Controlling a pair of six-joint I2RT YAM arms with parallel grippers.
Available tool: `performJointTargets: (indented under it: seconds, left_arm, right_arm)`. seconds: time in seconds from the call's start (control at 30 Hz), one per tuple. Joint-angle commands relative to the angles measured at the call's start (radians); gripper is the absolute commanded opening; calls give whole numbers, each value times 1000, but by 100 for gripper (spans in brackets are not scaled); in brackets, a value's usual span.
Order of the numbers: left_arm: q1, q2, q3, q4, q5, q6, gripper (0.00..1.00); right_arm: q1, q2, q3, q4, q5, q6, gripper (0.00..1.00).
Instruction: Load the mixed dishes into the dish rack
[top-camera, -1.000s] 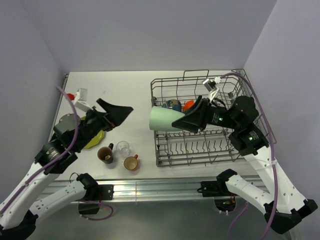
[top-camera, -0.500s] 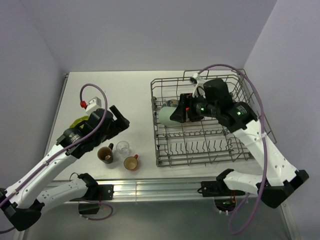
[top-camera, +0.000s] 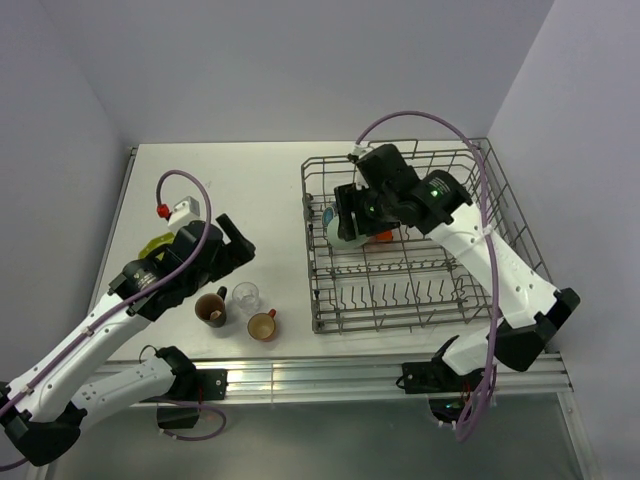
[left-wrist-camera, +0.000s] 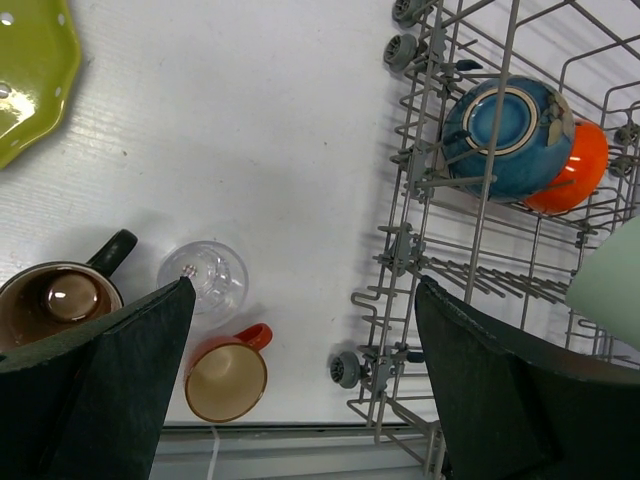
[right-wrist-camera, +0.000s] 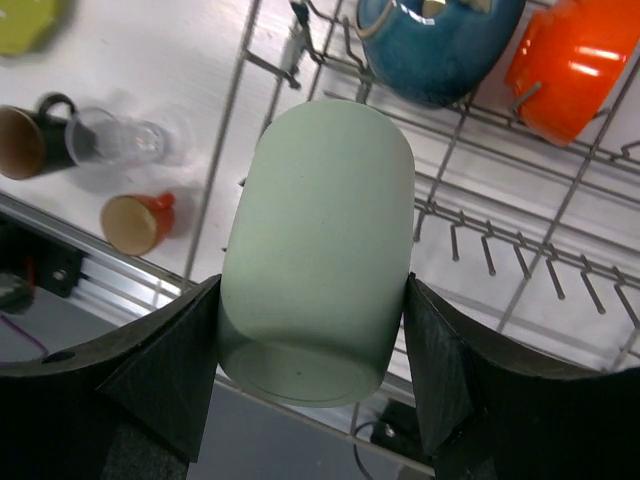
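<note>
While the right fingers (right-wrist-camera: 160, 390) pinch the pale green cup (right-wrist-camera: 320, 240) by its sides, treat placement as the step in hand. The cup hangs above the left part of the dish rack (top-camera: 400, 300), just near of the blue bowl (left-wrist-camera: 505, 135) and the orange-red bowl (left-wrist-camera: 575, 170), which already lean in the far-left tines.

1. Lower the cup into a free row of tines, apart from both bowls.
2. Tilt it so the mouth faces down; a smooth, rounded cup is likely to roll if you lay it flat on the wires.
3. Spread the fingers only when the wires carry the cup.
4. Lift straight up, so that neither finger catches a tine.

The left fingers (left-wrist-camera: 110, 390) stand spread wide and hold nothing. They hover above the bench (left-wrist-camera: 230, 130), over the clear glass (left-wrist-camera: 205, 280), the dark brown mug (left-wrist-camera: 55, 300) and the small orange cup (left-wrist-camera: 225, 380). The yellow-green plate (left-wrist-camera: 30, 70) lies further left.

The bench is white and matt, and it carries the rack on its right half. Plain pale lilac walls (top-camera: 300, 60) close the left, far and right sides.
</note>
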Motion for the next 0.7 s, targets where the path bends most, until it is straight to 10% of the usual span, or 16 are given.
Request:
performJointTargets:
  seconds: [0.0,0.67]
  left_arm:
    - [1,-4,22,-18,-33,35,98]
    - [9,-18,-29,17,-2,58,98]
  right_arm:
    - [20,34,48,-68,66,-16,0]
    - [112,57,-70,-64,120,31,0]
